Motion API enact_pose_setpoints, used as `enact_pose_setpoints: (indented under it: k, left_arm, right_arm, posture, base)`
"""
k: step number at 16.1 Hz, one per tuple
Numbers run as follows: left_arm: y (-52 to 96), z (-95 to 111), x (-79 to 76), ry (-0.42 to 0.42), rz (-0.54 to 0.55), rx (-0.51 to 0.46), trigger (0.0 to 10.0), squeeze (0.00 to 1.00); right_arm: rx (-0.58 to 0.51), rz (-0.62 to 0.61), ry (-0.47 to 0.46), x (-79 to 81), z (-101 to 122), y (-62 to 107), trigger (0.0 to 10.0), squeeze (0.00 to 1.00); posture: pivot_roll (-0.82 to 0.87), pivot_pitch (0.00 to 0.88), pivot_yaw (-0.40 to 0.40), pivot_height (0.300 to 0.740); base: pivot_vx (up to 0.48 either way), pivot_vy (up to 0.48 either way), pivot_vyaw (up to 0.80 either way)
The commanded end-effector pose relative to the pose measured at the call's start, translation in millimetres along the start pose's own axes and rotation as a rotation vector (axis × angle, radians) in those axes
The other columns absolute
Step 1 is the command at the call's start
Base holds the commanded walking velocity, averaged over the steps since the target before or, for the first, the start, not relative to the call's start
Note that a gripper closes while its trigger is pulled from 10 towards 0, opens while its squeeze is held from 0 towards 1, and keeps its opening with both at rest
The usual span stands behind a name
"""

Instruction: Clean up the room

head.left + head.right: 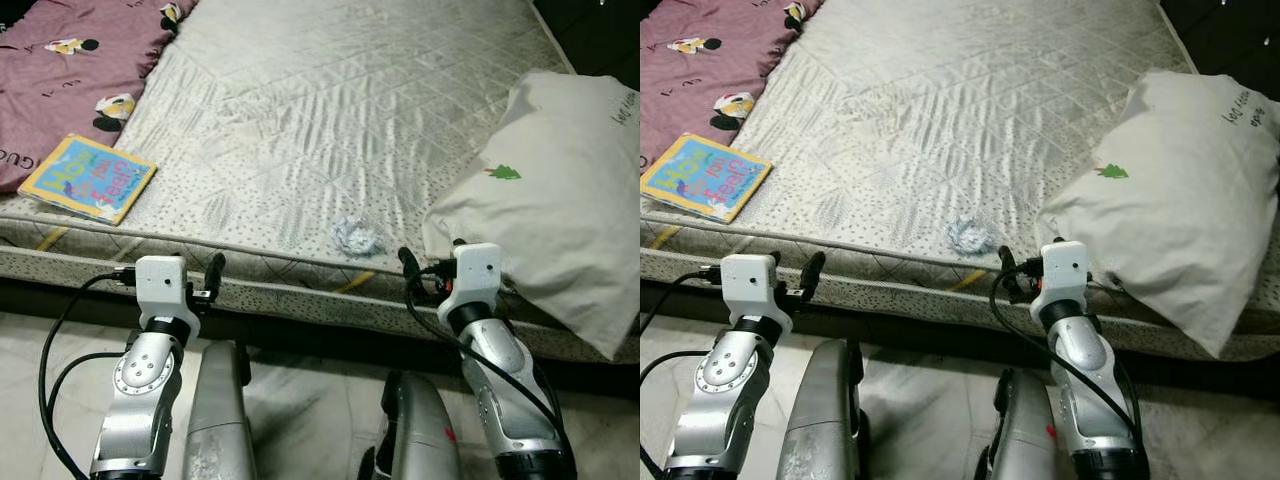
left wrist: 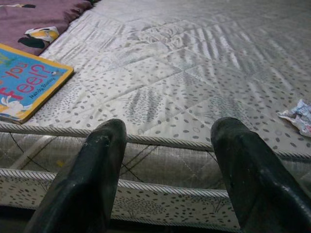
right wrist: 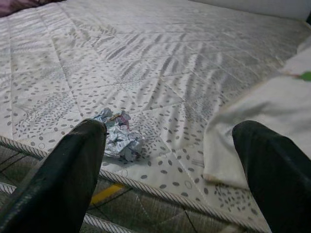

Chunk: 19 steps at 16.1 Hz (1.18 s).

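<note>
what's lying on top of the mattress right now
On the mattress: a children's book, a crumpled wrapper, a white pillow overhanging the edge, and a maroon blanket. Whatever lies under the pillow or blanket is hidden.

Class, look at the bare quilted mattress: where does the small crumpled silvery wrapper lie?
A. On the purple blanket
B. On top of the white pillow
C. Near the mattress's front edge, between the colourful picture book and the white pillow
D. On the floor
C: the small crumpled silvery wrapper lies on the bare quilted mattress near its front edge, with the colourful picture book to its left and the white pillow to its right.
</note>
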<state>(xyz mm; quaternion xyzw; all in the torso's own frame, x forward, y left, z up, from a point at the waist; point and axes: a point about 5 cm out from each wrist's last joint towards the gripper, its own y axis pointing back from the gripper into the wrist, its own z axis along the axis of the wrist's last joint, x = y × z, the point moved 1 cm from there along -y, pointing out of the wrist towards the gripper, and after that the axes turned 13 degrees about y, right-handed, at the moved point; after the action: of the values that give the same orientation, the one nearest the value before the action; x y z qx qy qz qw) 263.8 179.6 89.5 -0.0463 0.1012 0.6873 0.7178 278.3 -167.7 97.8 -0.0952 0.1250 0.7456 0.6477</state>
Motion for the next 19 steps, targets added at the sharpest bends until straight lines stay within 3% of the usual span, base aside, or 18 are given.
enact_pose_setpoints:
  k: [1, 4, 7, 14, 18, 19]
  left_arm:
    - [1.3, 0, 1.2, 0.006, -0.007, 0.01, 10.0, 0.0]
    - [1.2, 0, 1.0, 0.001, -0.009, 0.008, 10.0, 0.0]
    - [1.4, -1, 0.9, 0.002, -0.012, 0.015, 10.0, 0.0]
    - [1.9, -2, 1.5, -0.007, -0.009, 0.028, 10.0, 0.0]
    - [6.9, -1, 9.0, -0.022, 0.027, 0.035, 10.0, 0.0]
    - [12.2, -1, 14.6, -0.043, 0.045, 0.037, 10.0, 0.0]
  right_arm:
    - [-0.015, 0.01, 0.002, 2.3, 3, -0.8, 10.0, 0.0]
    - [-0.014, 0.018, -0.005, 4.7, 3, -1.5, 10.0, 0.0]
    - [-0.013, 0.018, -0.013, 5.1, 3, -1.8, 10.0, 0.0]
    - [-0.026, 0.056, -0.037, 10.5, 5, -8.0, 10.0, 0.0]
    - [-0.022, 0.137, -0.025, 21.4, 4, -18.5, 10.0, 0.0]
    - [0.003, 0.24, -0.004, 34.4, -1, -24.8, 10.0, 0.0]
  posture:
    - [0.02, 0.125, -0.054, 0.561]
    - [0.02, 0.127, -0.055, 0.561]
    - [0.02, 0.127, -0.055, 0.561]
    - [0.02, 0.124, -0.055, 0.561]
    - [0.07, 0.148, -0.05, 0.506]
    - [0.08, 0.156, -0.048, 0.501]
  base:
    - [0.244, 0.0, 0.8]
    - [0.329, 0.0, 0.63]
    - [0.305, 0.0, 0.0]
    - [0.0, 0.0, 0.0]
    - [0.0, 0.0, 0.0]
    - [0.0, 0.0, 0.0]
